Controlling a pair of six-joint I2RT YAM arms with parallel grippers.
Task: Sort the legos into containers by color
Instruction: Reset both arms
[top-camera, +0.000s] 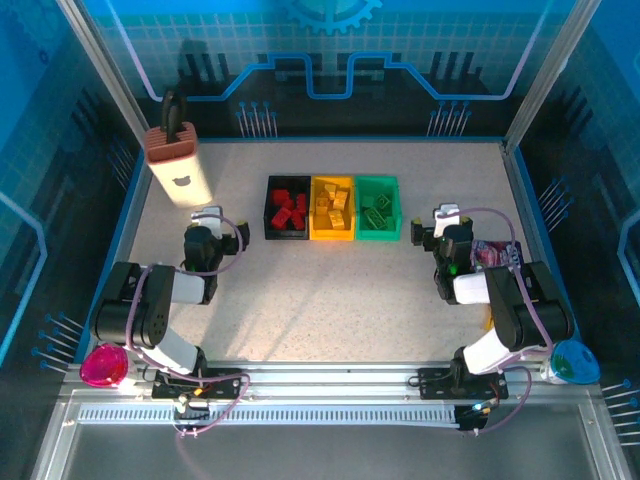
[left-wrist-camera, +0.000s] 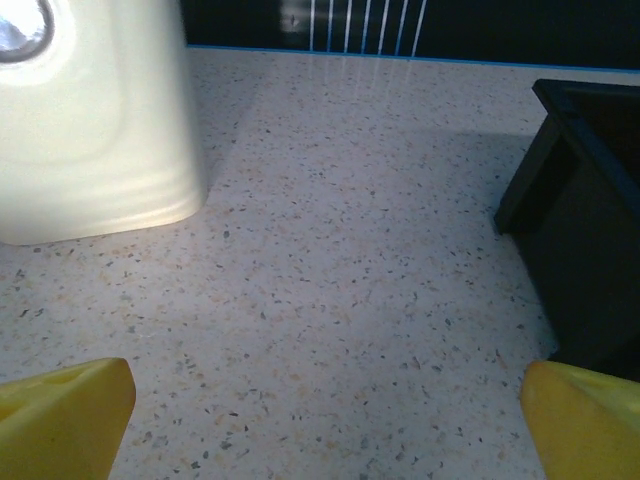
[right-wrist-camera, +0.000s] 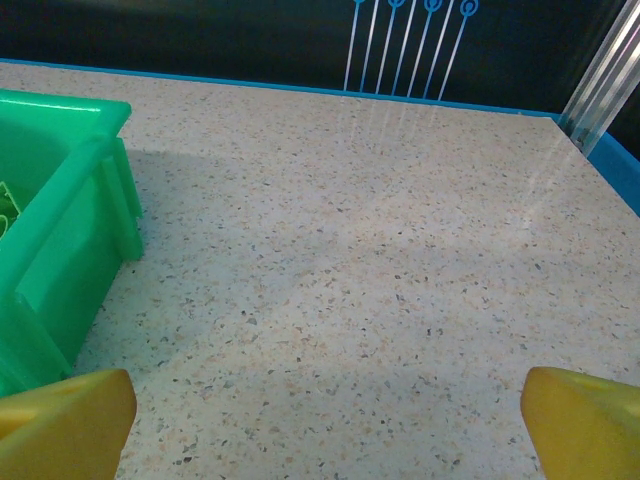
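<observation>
Sitting side by side mid-table: black bin (top-camera: 268, 208) with red legos (top-camera: 290, 210), yellow bin (top-camera: 333, 236) with yellow legos (top-camera: 333, 207), green bin (top-camera: 378, 237) with green legos (top-camera: 377, 212). Left gripper (top-camera: 207, 215) spread wide, empty, low over the table (top-camera: 320, 300) between beige box (top-camera: 178, 165) and black bin. Right gripper (top-camera: 445, 215) also spread wide, empty, right of the green bin, with a pink packet (top-camera: 497, 254) near its arm.

Right wrist view. Green bin (right-wrist-camera: 70, 230) at 9 o'clock, standing on the speckled table (right-wrist-camera: 340, 270); a sliver of green lego (right-wrist-camera: 5, 205) shows inside it at the frame's edge. Yellow fingertips (right-wrist-camera: 70, 420) of the right gripper (right-wrist-camera: 325, 425) at 7 and 5 o'clock, spread wide, bare table between. Blue rim (right-wrist-camera: 250, 88) at 12 o'clock; metal post (right-wrist-camera: 605, 85) at 2 o'clock.
</observation>
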